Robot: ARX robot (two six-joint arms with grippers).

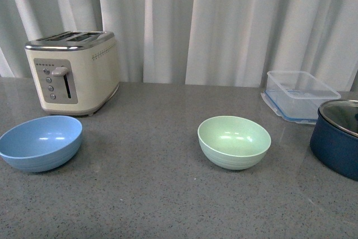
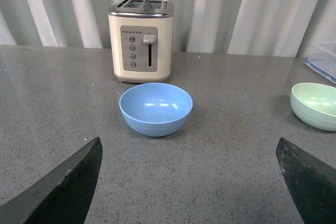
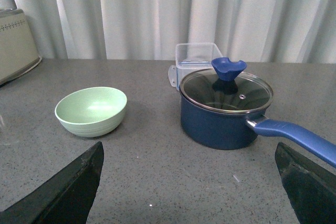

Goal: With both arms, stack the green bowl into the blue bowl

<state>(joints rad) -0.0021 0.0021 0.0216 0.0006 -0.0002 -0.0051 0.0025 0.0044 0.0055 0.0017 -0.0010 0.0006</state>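
Observation:
The green bowl stands upright and empty on the grey counter, right of centre in the front view. It also shows in the left wrist view and the right wrist view. The blue bowl stands upright and empty at the left, in front of the toaster, and shows in the left wrist view. Neither arm shows in the front view. My left gripper is open and empty, short of the blue bowl. My right gripper is open and empty, short of the green bowl and the pot.
A cream toaster stands at the back left. A clear plastic container stands at the back right. A dark navy pot with a glass lid stands at the right edge; its long blue handle reaches toward my right gripper. White curtains hang behind.

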